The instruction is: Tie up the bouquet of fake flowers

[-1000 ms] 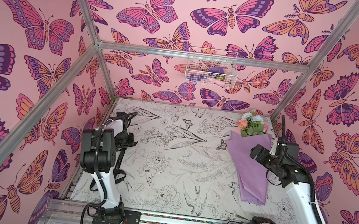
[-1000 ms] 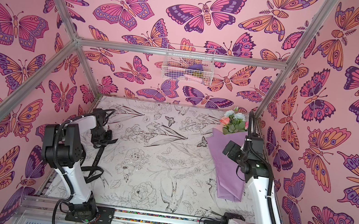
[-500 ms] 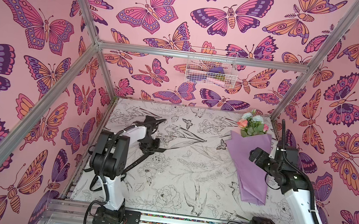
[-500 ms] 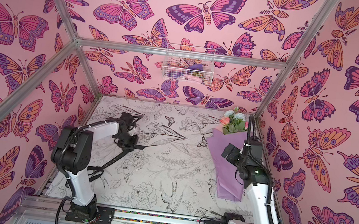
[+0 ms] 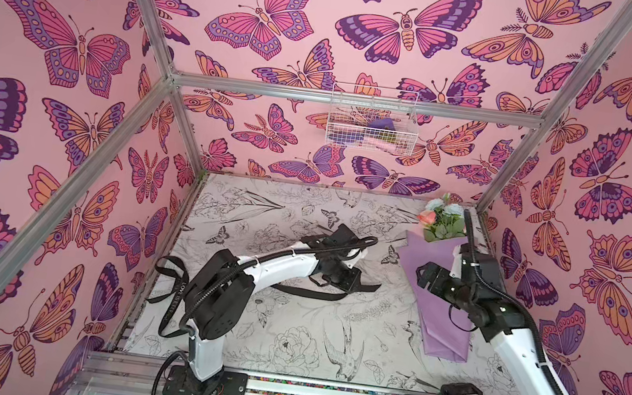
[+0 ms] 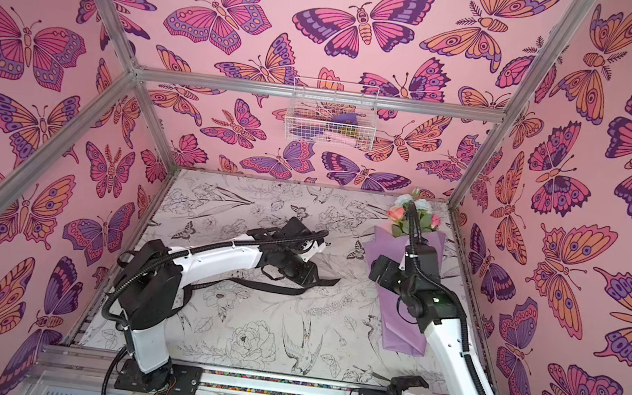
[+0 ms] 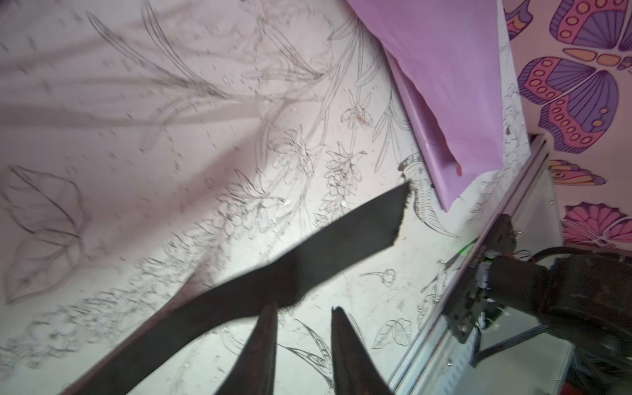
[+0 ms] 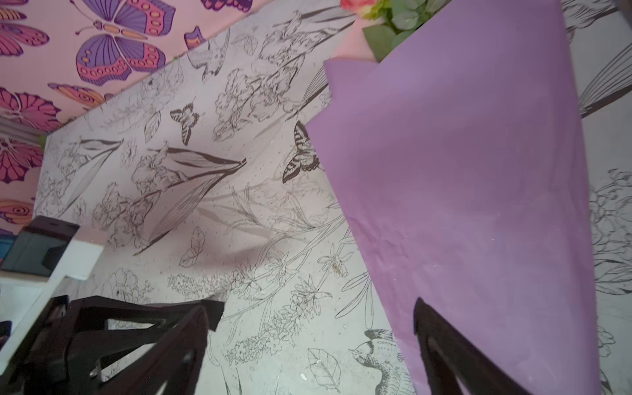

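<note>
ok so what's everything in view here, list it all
bouquet: one, lilac paper round pink and pale flowers, right side of the table
ribbon: one, black, from the left edge to mid-table
wire basket: one, white, on the back wall
table: one, white with black line drawings, under everything
walls: three, pink with butterflies, round the table
left pincer: one, black, open, by the ribbon's end
right pincer: one, black, open, over the bouquet's paper

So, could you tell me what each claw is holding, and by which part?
Nothing is held: left claw open by the black ribbon, right claw open at the edge of the bouquet.
</note>
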Controlling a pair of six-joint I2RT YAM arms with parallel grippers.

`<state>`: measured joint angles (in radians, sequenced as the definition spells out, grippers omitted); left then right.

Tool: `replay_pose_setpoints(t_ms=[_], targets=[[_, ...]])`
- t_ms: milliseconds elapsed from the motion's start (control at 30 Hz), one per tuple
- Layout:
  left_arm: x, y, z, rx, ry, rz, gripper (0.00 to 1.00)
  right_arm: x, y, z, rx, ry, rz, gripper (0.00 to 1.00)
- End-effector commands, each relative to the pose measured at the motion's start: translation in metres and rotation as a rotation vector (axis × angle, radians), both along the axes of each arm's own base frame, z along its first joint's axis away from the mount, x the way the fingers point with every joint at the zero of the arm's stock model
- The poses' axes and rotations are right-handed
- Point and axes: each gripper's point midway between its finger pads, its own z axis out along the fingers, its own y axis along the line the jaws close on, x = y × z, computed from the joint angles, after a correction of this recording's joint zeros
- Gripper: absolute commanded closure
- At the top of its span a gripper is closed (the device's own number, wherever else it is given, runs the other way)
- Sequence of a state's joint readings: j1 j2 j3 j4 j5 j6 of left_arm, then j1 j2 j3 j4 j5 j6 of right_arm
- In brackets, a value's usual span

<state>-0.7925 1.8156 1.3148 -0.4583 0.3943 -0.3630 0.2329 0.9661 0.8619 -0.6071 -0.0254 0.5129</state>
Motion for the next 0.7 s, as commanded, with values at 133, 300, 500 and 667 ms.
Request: replay_pose_setpoints(t_ms=[133,300,500,667], targets=[[-0.019,0.071,0.014,0.064,-0.072,0.209,0.23,-0.016,0.043,-0.037,-0.095,0.100,0.172,0.13],[-0.014,0.158,0.031,0.073,-0.180,0.534,0.04,-0.027,0.095,-0.057,-0.255,0.132,0.386,0.15],[-0.016,0.267,0.036,0.060,-0.223,0.960,0.00,-0.031,0.149,-0.084,-0.466,0.185,0.606,0.16],[-0.033,0.333,0.033,0.116,-0.251,1.237,0.00,-0.027,0.208,-0.095,-0.541,0.154,0.773,0.16]])
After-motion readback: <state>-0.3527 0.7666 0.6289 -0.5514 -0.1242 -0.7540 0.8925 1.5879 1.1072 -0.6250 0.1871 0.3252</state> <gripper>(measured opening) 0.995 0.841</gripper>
